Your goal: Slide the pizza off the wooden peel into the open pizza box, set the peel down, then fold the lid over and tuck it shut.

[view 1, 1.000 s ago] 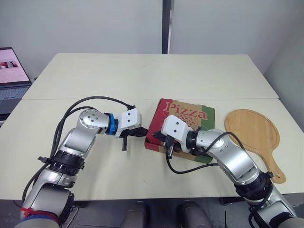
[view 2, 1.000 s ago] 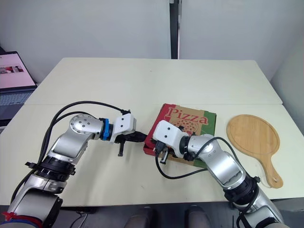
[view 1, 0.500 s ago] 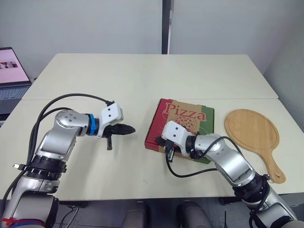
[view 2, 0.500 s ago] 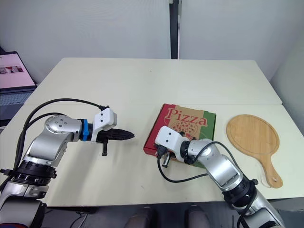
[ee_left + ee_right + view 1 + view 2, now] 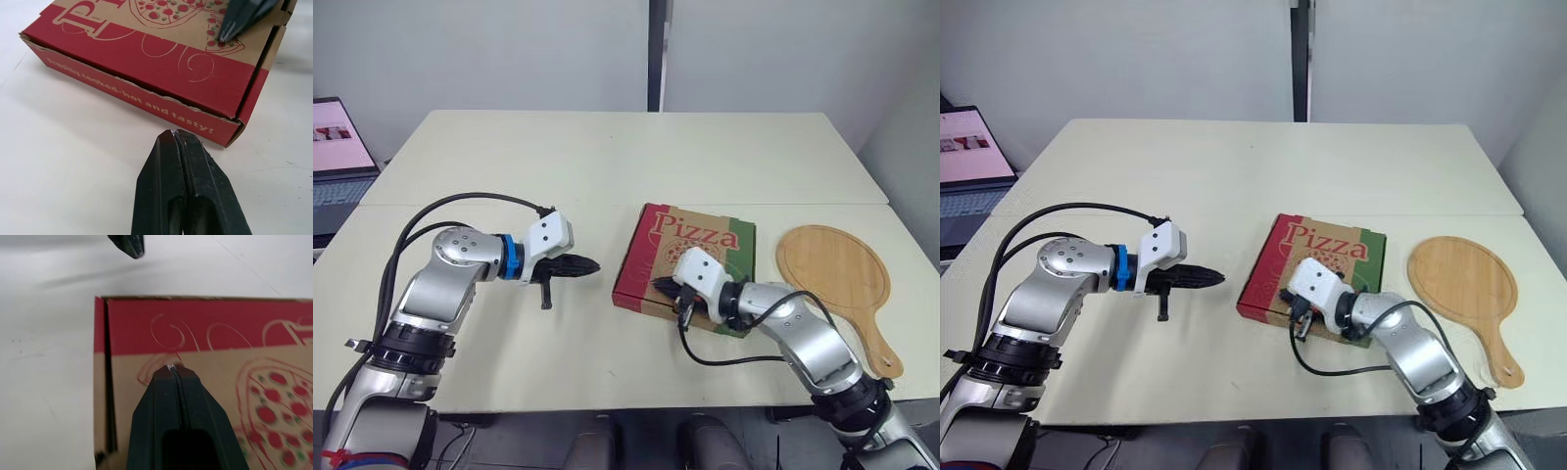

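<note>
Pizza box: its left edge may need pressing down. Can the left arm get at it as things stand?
Probably yes. The shut left end effector points at the pizza box from its left side, with bare table between them and nothing in the way.

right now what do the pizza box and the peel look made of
Pizza box: thin cardboard, matte brown with red and green print; folded seams and a slightly wavy front edge show it. Peel: probably wood, pale tan and smooth, blade and handle in one piece; any coating is unclear.
</note>
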{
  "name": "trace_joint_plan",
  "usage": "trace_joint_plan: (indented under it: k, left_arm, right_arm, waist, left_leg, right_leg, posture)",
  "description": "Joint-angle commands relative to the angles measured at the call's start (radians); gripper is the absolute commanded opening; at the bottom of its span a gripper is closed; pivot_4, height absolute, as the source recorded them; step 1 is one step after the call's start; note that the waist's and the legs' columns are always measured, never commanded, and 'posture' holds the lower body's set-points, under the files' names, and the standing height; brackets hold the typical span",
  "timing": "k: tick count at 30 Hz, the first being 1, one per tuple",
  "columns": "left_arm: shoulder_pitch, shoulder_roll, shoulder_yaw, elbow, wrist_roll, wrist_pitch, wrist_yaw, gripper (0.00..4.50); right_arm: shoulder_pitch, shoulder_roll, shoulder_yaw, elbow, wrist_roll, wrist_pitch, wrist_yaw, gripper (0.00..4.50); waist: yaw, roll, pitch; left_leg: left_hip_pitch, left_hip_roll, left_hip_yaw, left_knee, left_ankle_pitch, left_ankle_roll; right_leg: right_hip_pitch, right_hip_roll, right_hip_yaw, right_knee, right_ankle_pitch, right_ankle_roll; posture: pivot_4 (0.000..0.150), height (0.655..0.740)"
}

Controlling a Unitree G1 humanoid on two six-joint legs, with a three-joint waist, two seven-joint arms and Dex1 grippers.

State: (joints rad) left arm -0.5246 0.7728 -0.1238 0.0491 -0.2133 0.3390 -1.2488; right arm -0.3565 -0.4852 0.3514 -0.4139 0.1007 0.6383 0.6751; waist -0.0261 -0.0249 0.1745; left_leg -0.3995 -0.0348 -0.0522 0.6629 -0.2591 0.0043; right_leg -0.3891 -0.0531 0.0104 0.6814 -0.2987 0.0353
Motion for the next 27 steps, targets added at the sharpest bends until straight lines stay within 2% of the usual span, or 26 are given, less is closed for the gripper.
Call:
trace_joint_plan:
  k: [1,6,10,13,20,23,27]
  left_arm:
    - [0.009,-0.001,0.002,-0.029,0.001,-0.017,0.012,0.0]
    - [0.023,-0.003,-0.003,-0.034,0.001,-0.019,0.019,0.0]
    - [0.032,-0.016,-0.011,-0.023,0.006,-0.03,0.03,0.0]
    - [0.043,-0.034,-0.011,0.002,0.02,-0.053,0.057,0.0]
    - [0.076,-0.11,-0.019,0.041,0.046,-0.078,0.144,0.0]
    - [0.077,-0.133,-0.03,0.049,0.058,-0.084,0.163,0.0]
    - [0.067,-0.164,-0.045,0.037,0.053,-0.055,0.172,0.0]
  right_arm:
    - [0.04,-0.048,-0.042,-0.047,0.002,0.006,0.01,0.03]
    - [0.091,-0.115,-0.03,-0.03,-0.017,0.016,0.027,0.03]
    - [0.096,-0.107,-0.037,-0.016,-0.029,-0.051,0.01,0.03]
    - [0.09,-0.071,-0.156,-0.072,0.04,-0.071,-0.015,0.03]
    - [0.132,-0.195,-0.4,-0.007,-0.005,-0.074,-0.082,0.03]
    - [0.145,-0.228,-0.395,0.076,-0.072,-0.087,-0.125,0.03]
    - [0.106,-0.211,-0.326,0.178,-0.122,-0.091,-0.142,0.03]
  waist:
    - [0.0,0.0,0.0]
    - [0.001,0.0,0.0]
    - [0.002,0.0,0.0]
    - [0.002,0.0,0.0]
    - [0.011,0.0,0.0]
    - [0.017,0.0,0.0]
    - [0.014,0.0,0.0]
  left_leg:
    - [0.0,0.0,0.0,0.0,0.0,0.0]
    - [0.0,0.0,0.0,0.0,0.0,0.0]
    - [0.0,0.0,0.0,0.0,0.0,0.0]
    - [0.0,0.0,0.0,0.0,0.0,0.0]
    - [0.0,-0.001,0.0,0.0,0.0,0.0]
    - [0.0,0.0,0.0,0.0,0.0,0.0]
    - [0.0,0.0,0.003,0.0,0.0,0.0]
  right_leg:
    - [0.0,0.0,0.0,0.0,0.0,0.0]
    - [0.001,0.0,0.0,-0.001,0.0,0.0]
    - [0.001,0.0,0.0,-0.001,0.0,0.0]
    - [0.001,0.0,0.0,-0.001,0.0,0.0]
    - [0.001,-0.001,0.0,-0.001,0.0,0.0]
    - [0.001,-0.001,0.0,-0.001,0.0,0.0]
    - [0.0,0.0,0.002,0.0,0.0,0.0]
  posture:
    - [0.15,0.7318]
    - [0.15,0.7318]
    - [0.15,0.7318]
    - [0.15,0.7318]
    - [0.15,0.7318]
    - [0.15,0.7318]
    - [0.15,0.7318]
